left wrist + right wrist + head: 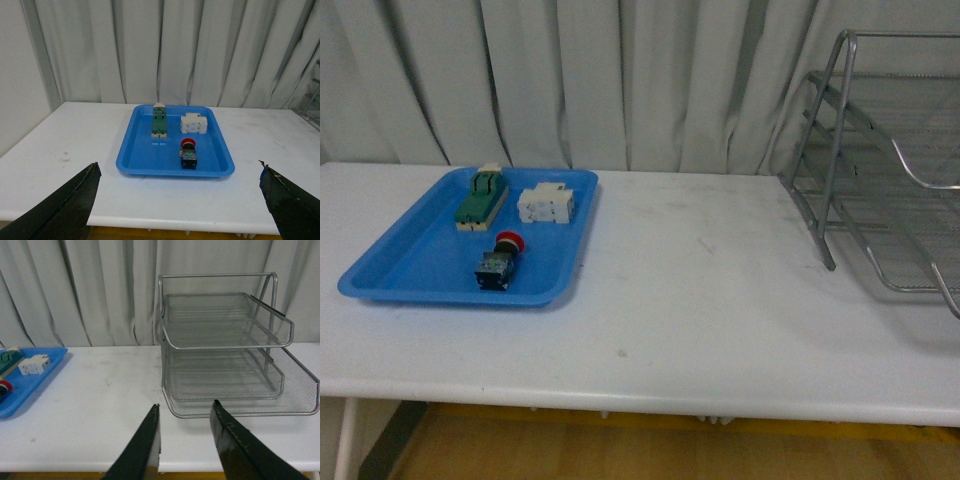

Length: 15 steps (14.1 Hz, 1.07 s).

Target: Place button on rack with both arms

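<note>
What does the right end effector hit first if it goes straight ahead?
Likely the rack: the right end effector, open, points at its bottom tier's front rim, nothing between. Depth unclear; it may slide into the tier instead.

rack (882, 175): right side cut off at the front view's edge
button (3, 387): only a red sliver — rest past the right wrist view's edge

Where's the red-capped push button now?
Front view, left side: the red-capped push button lies in the flat blue plastic tray, near its front rim, in front of the white block component.
</note>
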Tool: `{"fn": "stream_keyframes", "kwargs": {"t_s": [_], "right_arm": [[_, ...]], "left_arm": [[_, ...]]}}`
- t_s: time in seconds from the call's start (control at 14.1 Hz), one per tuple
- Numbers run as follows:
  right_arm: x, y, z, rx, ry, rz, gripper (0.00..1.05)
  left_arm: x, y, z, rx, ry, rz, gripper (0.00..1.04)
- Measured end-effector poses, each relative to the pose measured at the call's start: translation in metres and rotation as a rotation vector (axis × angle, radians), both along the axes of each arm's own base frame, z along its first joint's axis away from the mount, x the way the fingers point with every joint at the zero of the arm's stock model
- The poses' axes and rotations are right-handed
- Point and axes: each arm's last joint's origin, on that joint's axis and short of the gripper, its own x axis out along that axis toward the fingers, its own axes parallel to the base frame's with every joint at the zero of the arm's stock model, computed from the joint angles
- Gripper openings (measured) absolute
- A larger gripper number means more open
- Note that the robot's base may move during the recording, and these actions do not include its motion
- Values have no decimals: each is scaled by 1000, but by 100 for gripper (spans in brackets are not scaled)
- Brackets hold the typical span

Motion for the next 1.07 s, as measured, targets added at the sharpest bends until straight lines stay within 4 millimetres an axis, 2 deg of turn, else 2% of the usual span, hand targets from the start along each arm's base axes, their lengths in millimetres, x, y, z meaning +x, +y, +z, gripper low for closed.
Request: {"fn": "stream_keyframes", "kwargs": {"t_s": [0.07, 0.21, 0.36, 0.43, 0.5, 0.57, 0.64, 0.71, 0.78, 0.92, 1.07], "right_arm": [[0, 0, 0, 0, 0, 0, 50], [0, 0, 0, 0, 0, 0, 78], [0, 0, 0, 1, 0, 0, 100], [0, 0, 0, 0, 0, 0, 97], [0, 0, 0, 0, 0, 0, 98], [0, 0, 0, -2, 0, 1, 98], [0, 0, 0, -2, 1, -1, 98], [0, 0, 0, -2, 0, 0, 98], [0, 0, 0, -2, 0, 0, 98], [0, 0, 0, -2, 0, 0, 98], [0, 0, 0, -2, 0, 0, 98]], "left_arm": [[0, 0, 0, 0, 0, 0, 98], [0, 0, 0, 0, 0, 0, 98], [0, 0, 0, 0, 0, 0, 98], [0, 0, 0, -1, 1, 0, 98], [-1, -2, -1, -66, 180, 73, 98], [7, -3, 12, -166, 333, 179, 98], [25, 7, 32, -237, 262, 237, 98], [61, 18, 51, -254, 227, 206, 98], [97, 21, 57, -239, 246, 160, 98], [157, 21, 52, -213, 338, 127, 98], [218, 14, 33, -161, 474, 117, 98]]}}
